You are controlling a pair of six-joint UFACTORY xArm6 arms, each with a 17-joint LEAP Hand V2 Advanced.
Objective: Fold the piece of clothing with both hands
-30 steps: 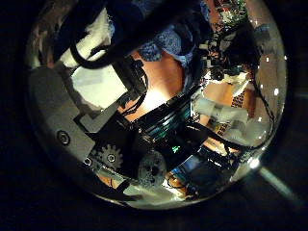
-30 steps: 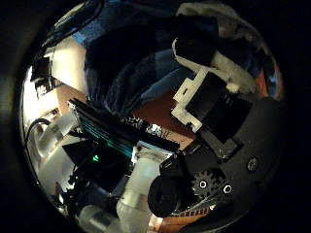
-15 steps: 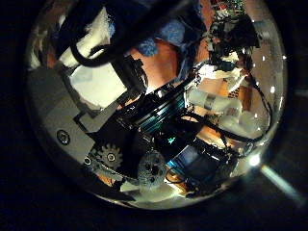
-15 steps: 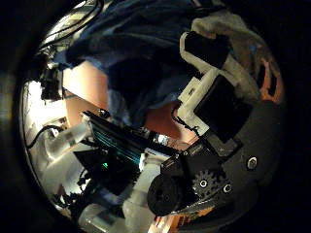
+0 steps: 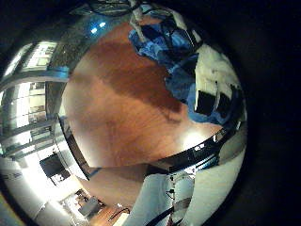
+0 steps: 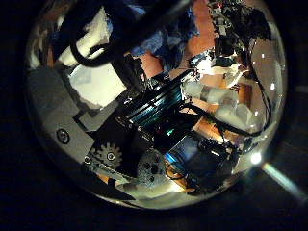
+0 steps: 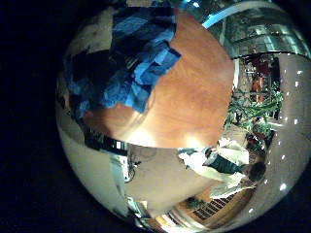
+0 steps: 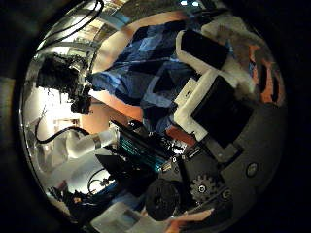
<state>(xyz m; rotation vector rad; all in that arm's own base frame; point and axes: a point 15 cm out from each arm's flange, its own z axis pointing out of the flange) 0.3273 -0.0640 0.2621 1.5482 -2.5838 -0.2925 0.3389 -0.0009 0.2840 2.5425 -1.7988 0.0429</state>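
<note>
The checked garment lies bunched on the round wooden table, with one edge raised close to my right palm. In the right thumb side view my right hand's fingers curl over the garment, and the fabric edge sits tucked under them. My left hand's fingers close into a gathered fold of the garment at the table's rim. From the left thumb side, the garment shows past my left hand's fingers. Each thumb side view also shows the other arm.
Bare tabletop spreads out beside the garment towards the table's curved edge. Beyond the edge lies the room floor. Some equipment on a stand shows behind the other arm.
The right palm camera has moved away from the garment: it filled the right thumb side view and now shows its checks with table around it. The other arm stays about the same size in the left view.
</note>
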